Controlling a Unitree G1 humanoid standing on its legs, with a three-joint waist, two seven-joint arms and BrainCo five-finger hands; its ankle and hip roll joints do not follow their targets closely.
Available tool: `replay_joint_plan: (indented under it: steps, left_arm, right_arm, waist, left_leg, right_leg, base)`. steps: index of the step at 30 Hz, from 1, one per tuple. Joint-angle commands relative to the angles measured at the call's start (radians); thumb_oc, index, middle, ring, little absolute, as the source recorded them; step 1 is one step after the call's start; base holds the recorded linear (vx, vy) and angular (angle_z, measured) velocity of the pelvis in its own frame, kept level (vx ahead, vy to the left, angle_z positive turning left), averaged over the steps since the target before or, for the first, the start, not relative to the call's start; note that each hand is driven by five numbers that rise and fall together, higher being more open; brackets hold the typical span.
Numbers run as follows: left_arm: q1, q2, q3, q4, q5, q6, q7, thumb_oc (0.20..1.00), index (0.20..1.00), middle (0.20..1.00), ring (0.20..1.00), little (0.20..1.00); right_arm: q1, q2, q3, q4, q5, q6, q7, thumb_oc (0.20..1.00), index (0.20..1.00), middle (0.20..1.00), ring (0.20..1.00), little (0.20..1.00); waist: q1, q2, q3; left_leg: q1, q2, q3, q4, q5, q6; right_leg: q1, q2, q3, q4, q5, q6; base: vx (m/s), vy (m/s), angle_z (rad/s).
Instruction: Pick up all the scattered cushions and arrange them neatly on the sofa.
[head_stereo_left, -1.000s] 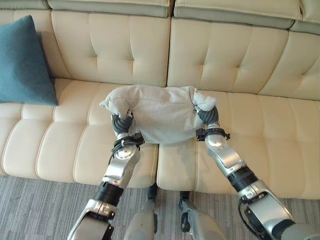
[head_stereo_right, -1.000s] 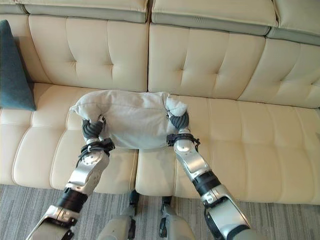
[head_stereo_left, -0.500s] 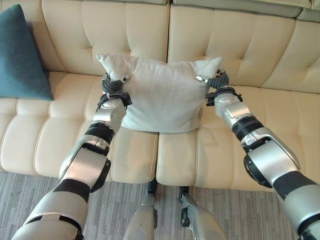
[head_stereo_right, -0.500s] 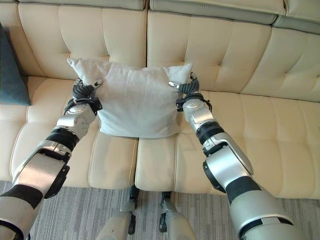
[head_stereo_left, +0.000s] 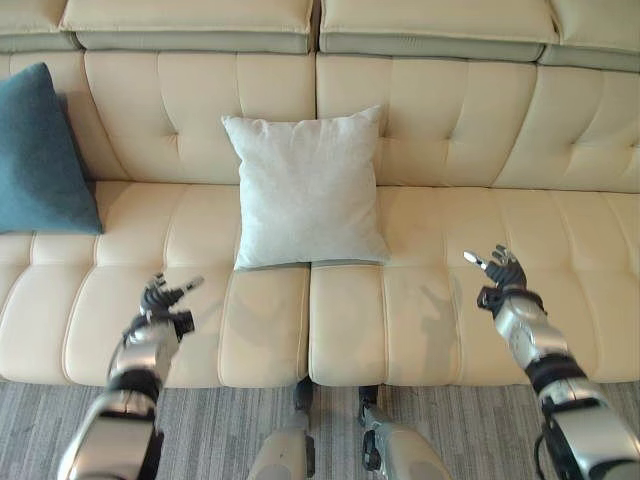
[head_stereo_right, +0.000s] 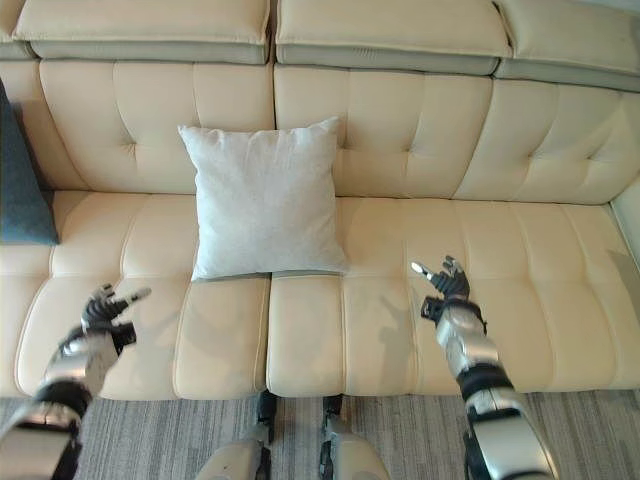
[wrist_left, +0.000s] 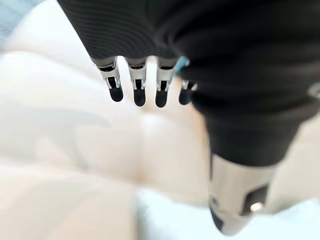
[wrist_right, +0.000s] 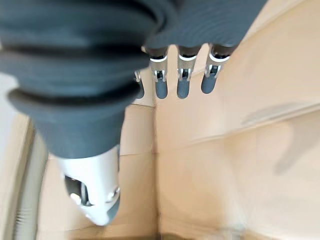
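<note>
Stretching across the whole scene, a cream leather sofa (head_stereo_left: 450, 300) with tufted back panels and long seat cushions stands on a grey striped carpet (head_stereo_left: 220, 430), which shows as a strip along the sofa's front edge. Its seat is split by a seam that runs roughly midway between the two robot hands. A teal cushion (head_stereo_left: 40, 150) leans against the backrest at the far left end, beyond and outward of the left robot hand (head_stereo_left: 160, 300). A light grey cushion (head_stereo_left: 305, 190) stands upright against the backrest, its lower edge resting on the seat across the central seam; it sits ahead of both robot hands and between them, well apart from each and touched by neither.

The left robot hand hovers over the front of the seat to the left of the grey cushion, fingers spread apart and holding nothing. The right robot hand (head_stereo_left: 503, 272) hovers over the seat to the right of that cushion, fingers likewise straight and apart, with nothing in it.
</note>
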Motion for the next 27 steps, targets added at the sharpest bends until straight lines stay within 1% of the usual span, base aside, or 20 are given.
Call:
replay_joint_plan:
  steps: [1,3,5,7,9,12,13,14,15,17,18,20,21,22,23,24,26,27]
  left_arm:
    - [0.031,0.009,-0.012,-0.054,0.089,-0.063,-0.037,1.000,1.000,1.000,1.000,1.000]
    - [0.126,-0.009,0.012,-0.146,0.118,-0.067,-0.054,1.000,1.000,1.000,1.000,1.000]
    - [0.191,-0.040,0.024,-0.168,0.126,-0.063,-0.070,1.000,1.000,1.000,1.000,1.000]
    - [0.231,-0.067,0.026,-0.161,0.142,-0.044,-0.097,1.000,1.000,1.000,1.000,1.000]
    - [0.250,-0.094,0.034,-0.133,0.141,-0.033,-0.102,1.000,1.000,1.000,1.000,1.000]
    - [0.249,-0.135,0.040,-0.073,0.129,-0.036,-0.095,1.000,1.000,1.000,1.000,1.000]
    - [0.238,-0.143,0.036,-0.050,0.122,-0.039,-0.089,1.000,1.000,1.000,1.000,1.000]
    - [0.232,-0.148,0.034,-0.041,0.117,-0.041,-0.087,1.000,1.000,1.000,1.000,1.000]
    - [0.236,-0.157,0.023,-0.038,0.119,-0.046,-0.090,1.000,1.000,1.000,1.000,1.000]
    - [0.252,-0.161,0.010,-0.042,0.126,-0.045,-0.103,1.000,1.000,1.000,1.000,1.000]
    - [0.258,-0.162,0.004,-0.036,0.130,-0.042,-0.112,1.000,1.000,1.000,1.000,1.000]
    - [0.269,-0.165,-0.009,-0.012,0.141,-0.034,-0.126,1.000,1.000,1.000,1.000,1.000]
    - [0.269,-0.165,-0.009,-0.012,0.141,-0.034,-0.126,1.000,1.000,1.000,1.000,1.000]
    - [0.279,-0.171,-0.011,0.013,0.146,-0.029,-0.130,1.000,1.000,1.000,1.000,1.000]
    - [0.280,-0.173,-0.002,0.016,0.140,-0.029,-0.124,1.000,1.000,1.000,1.000,1.000]
    - [0.286,-0.176,0.003,0.014,0.142,-0.031,-0.119,1.000,1.000,1.000,1.000,1.000]
    - [0.292,-0.182,0.003,0.009,0.137,-0.032,-0.114,1.000,1.000,1.000,1.000,1.000]
    - [0.288,-0.187,-0.002,0.012,0.140,-0.033,-0.109,1.000,1.000,1.000,1.000,1.000]
  right_arm:
    - [0.071,-0.004,-0.059,-0.047,-0.099,-0.064,0.039,1.000,1.000,1.000,1.000,1.000]
    - [0.164,0.015,-0.102,-0.091,-0.141,-0.064,0.045,1.000,1.000,1.000,1.000,1.000]
    - [0.219,0.036,-0.117,-0.066,-0.162,-0.055,0.054,1.000,1.000,1.000,1.000,1.000]
    - [0.276,0.029,-0.109,-0.058,-0.233,-0.024,0.076,1.000,1.000,1.000,1.000,1.000]
    - [0.321,0.037,-0.112,-0.080,-0.269,-0.003,0.091,1.000,1.000,1.000,1.000,1.000]
    - [0.332,0.040,-0.102,-0.073,-0.304,0.006,0.099,1.000,1.000,1.000,1.000,1.000]
    - [0.329,0.047,-0.093,-0.056,-0.309,0.005,0.098,1.000,1.000,1.000,1.000,1.000]
    - [0.321,0.052,-0.086,-0.045,-0.312,0.002,0.098,1.000,1.000,1.000,1.000,1.000]
    - [0.319,0.065,-0.069,-0.021,-0.331,0.001,0.094,1.000,1.000,1.000,1.000,1.000]
    - [0.334,0.074,-0.061,0.011,-0.337,-0.001,0.103,1.000,1.000,1.000,1.000,1.000]
    - [0.334,0.079,-0.058,0.042,-0.326,0.001,0.112,1.000,1.000,1.000,1.000,1.000]
    - [0.335,0.094,-0.052,0.116,-0.315,0.005,0.120,1.000,1.000,1.000,1.000,1.000]
    - [0.335,0.094,-0.052,0.116,-0.315,0.004,0.120,1.000,1.000,1.000,1.000,1.000]
    - [0.339,0.098,-0.047,0.133,-0.351,0.012,0.101,1.000,1.000,1.000,1.000,1.000]
    - [0.330,0.097,-0.048,0.115,-0.373,0.011,0.078,1.000,1.000,1.000,1.000,1.000]
    - [0.330,0.097,-0.050,0.108,-0.382,0.006,0.066,1.000,1.000,1.000,1.000,1.000]
    - [0.332,0.094,-0.046,0.092,-0.384,0.002,0.048,1.000,1.000,1.000,1.000,1.000]
    - [0.330,0.092,-0.045,0.072,-0.386,-0.008,0.035,1.000,1.000,1.000,1.000,1.000]
  waist:
    - [-0.002,0.011,-0.080]
    - [-0.005,0.012,-0.093]
    - [-0.006,0.013,-0.106]
    - [-0.011,0.011,-0.114]
    - [-0.018,0.009,-0.114]
    - [-0.026,0.008,-0.099]
    - [-0.028,0.010,-0.086]
    - [-0.027,0.015,-0.074]
    - [-0.032,0.028,-0.059]
    - [-0.034,0.033,-0.065]
    - [-0.032,0.033,-0.069]
    - [-0.023,0.028,-0.084]
    - [-0.023,0.029,-0.086]
    - [-0.013,0.024,-0.098]
    - [-0.003,0.022,-0.093]
    - [-0.002,0.023,-0.099]
    - [-0.003,0.025,-0.091]
    - [-0.007,0.027,-0.083]
  left_leg:
    - [0.083,-0.022,0.027,0.000,-0.138,-0.003]
    - [0.095,-0.023,0.029,0.000,-0.144,0.001]
    - [0.106,-0.025,0.032,0.000,-0.147,0.005]
    - [0.113,-0.027,0.036,0.000,-0.150,0.010]
    - [0.124,-0.032,0.041,0.000,-0.151,0.015]
    - [0.126,-0.031,0.061,0.000,-0.149,0.019]
    - [0.124,-0.025,0.069,0.000,-0.141,0.021]
    - [0.119,-0.016,0.076,0.000,-0.132,0.025]
    - [0.107,-0.003,0.082,0.000,-0.119,0.030]
    - [0.101,-0.003,0.077,0.000,-0.115,0.029]
    - [0.099,-0.002,0.076,0.000,-0.115,0.029]
    - [0.093,-0.006,0.075,0.000,-0.112,0.025]
    - [0.091,-0.005,0.075,0.000,-0.111,0.025]
    - [0.080,-0.006,0.081,0.000,-0.105,0.020]
    - [0.069,0.000,0.093,0.000,-0.093,0.014]
    - [0.052,0.004,0.101,0.000,-0.078,0.009]
    - [0.031,0.018,0.102,0.000,-0.040,-0.008]
    - [0.022,0.028,0.100,0.000,-0.015,-0.022]
  right_leg:
    - [0.099,-0.020,-0.009,-0.003,-0.156,0.080]
    - [0.110,-0.021,-0.006,-0.003,-0.156,0.083]
    - [0.119,-0.022,-0.002,-0.003,-0.155,0.086]
    - [0.124,-0.027,0.001,-0.003,-0.150,0.089]
    - [0.133,-0.031,0.001,-0.003,-0.139,0.093]
    - [0.129,-0.034,0.007,-0.003,-0.112,0.102]
    - [0.111,-0.031,0.008,0.038,-0.118,0.102]
    - [0.084,-0.028,0.009,0.110,-0.142,0.100]
    - [0.068,-0.017,0.006,0.239,-0.213,0.089]
    - [0.085,-0.015,0.016,0.307,-0.255,0.078]
    - [0.096,-0.020,0.016,0.328,-0.264,0.076]
    - [0.153,-0.030,0.019,0.314,-0.265,0.077]
    - [0.151,-0.029,0.019,0.313,-0.264,0.076]
    - [0.200,-0.032,0.015,0.267,-0.257,0.079]
    - [0.222,-0.033,-0.005,0.215,-0.274,0.074]
    - [0.235,-0.026,-0.005,0.166,-0.292,0.071]
    - [0.244,-0.003,-0.001,0.112,-0.315,0.045]
    - [0.248,0.013,0.003,0.092,-0.320,0.033]
  base:
    - [-0.04,0.060,0.03]
    - [-0.04,0.058,-0.02]
    - [-0.05,0.071,-0.03]
    - [-0.09,0.081,-0.11]
    - [-0.10,0.083,-0.12]
    - [-0.16,0.060,-0.13]
    - [-0.22,0.010,-0.27]
    - [-0.32,-0.002,-0.26]
    - [-0.27,-0.011,-0.27]
    - [-0.16,-0.042,-0.25]
    - [-0.09,-0.086,-0.19]
    - [-0.08,-0.108,-0.06]
    - [-0.11,-0.160,-0.02]
    - [-0.17,-0.174,-0.05]
    - [-0.25,-0.244,-0.14]
    - [-0.25,-0.230,-0.42]
    - [-0.27,-0.260,-0.37]
    - [-0.33,-0.284,-0.02]
